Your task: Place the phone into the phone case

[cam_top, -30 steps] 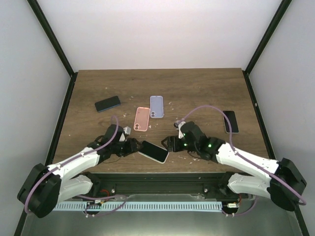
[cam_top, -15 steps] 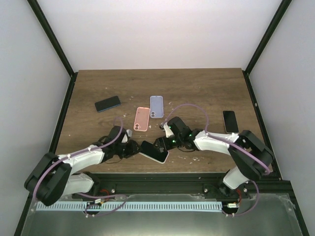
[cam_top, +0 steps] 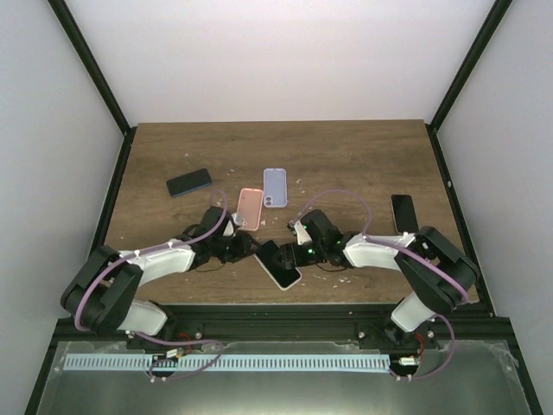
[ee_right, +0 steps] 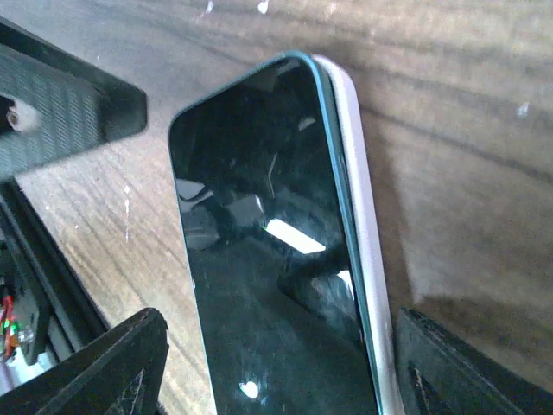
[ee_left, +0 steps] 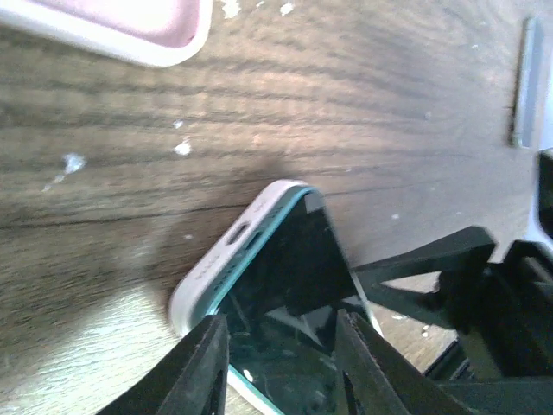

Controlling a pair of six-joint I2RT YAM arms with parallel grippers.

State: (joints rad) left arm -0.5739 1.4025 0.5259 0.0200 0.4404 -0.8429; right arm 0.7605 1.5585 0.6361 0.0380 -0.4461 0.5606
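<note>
both grippers (cam_top: 244, 250) (cam_top: 285, 254) have turned the phone (cam_top: 278, 264) clockwise.

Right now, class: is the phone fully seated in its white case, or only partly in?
Partly in: the phone's teal edge sits proud of the white case rim.

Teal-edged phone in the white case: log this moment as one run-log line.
teal-edged phone: partly seated in white phone case | left pincer: open, straddling phone | right pincer: open, straddling phone | wooden table

Bare wood (cam_top: 346, 164) behind; pink case (cam_top: 250, 208) close beside left claw (cam_top: 244, 251).
</note>
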